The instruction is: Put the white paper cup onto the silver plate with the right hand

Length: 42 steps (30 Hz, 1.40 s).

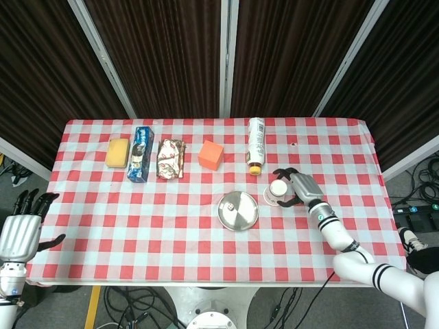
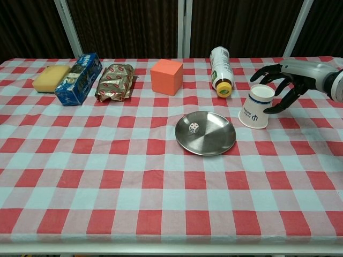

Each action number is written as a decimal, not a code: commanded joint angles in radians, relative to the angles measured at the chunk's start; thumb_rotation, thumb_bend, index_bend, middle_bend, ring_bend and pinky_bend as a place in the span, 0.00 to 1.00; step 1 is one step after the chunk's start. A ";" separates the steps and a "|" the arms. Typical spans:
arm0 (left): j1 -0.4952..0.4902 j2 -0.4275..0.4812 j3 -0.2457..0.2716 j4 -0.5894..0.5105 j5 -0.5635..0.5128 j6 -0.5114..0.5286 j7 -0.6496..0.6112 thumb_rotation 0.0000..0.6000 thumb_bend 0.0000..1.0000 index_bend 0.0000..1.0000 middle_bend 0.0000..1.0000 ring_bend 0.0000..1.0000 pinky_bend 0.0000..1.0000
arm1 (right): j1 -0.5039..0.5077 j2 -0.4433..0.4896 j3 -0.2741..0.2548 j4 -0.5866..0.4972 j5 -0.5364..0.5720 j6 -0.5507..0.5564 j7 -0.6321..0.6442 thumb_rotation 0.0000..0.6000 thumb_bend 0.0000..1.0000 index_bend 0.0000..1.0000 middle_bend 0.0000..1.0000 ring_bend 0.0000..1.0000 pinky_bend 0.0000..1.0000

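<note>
Bright, even overhead light, both views sharp; soft glare on the silver plate [image 2: 206, 134], dark curtains [image 1: 164, 55] behind.

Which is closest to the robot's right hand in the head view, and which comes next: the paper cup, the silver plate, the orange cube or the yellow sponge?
From the right hand:
1. White paper cup, right beside its fingers.
2. Silver plate, further left, nearer the front edge.
3. Orange cube, left and toward the back.
4. Yellow sponge, far left of the back row.

White cup [image 2: 256, 109]; silver plate [image 2: 206, 134]; red-white checked tablecloth [image 2: 107, 176].
</note>
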<state>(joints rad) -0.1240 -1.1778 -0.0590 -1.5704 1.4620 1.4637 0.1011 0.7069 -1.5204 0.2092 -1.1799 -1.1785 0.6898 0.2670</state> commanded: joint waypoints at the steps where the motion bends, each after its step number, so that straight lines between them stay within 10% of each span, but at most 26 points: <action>1: 0.000 0.000 0.001 0.001 -0.001 -0.002 0.000 1.00 0.02 0.17 0.18 0.07 0.07 | -0.003 -0.036 0.005 0.059 -0.059 -0.006 0.110 1.00 0.13 0.27 0.30 0.13 0.26; 15: 0.002 0.007 -0.001 -0.010 -0.002 0.001 0.007 1.00 0.02 0.17 0.18 0.07 0.07 | -0.016 -0.090 0.001 0.146 -0.183 0.112 0.351 1.00 0.28 0.57 0.41 0.21 0.26; 23: 0.004 0.018 -0.001 -0.023 -0.003 0.005 0.011 1.00 0.02 0.17 0.18 0.07 0.07 | 0.037 -0.049 -0.034 0.020 -0.324 0.156 0.432 1.00 0.28 0.58 0.42 0.22 0.26; 42: 0.011 0.004 0.002 0.001 -0.008 0.004 -0.013 1.00 0.02 0.17 0.18 0.07 0.07 | 0.130 -0.241 -0.085 0.188 -0.330 0.116 0.307 1.00 0.28 0.58 0.41 0.22 0.25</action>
<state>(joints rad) -0.1129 -1.1735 -0.0566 -1.5696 1.4543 1.4679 0.0879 0.8363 -1.7621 0.1268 -0.9901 -1.5078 0.8063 0.5713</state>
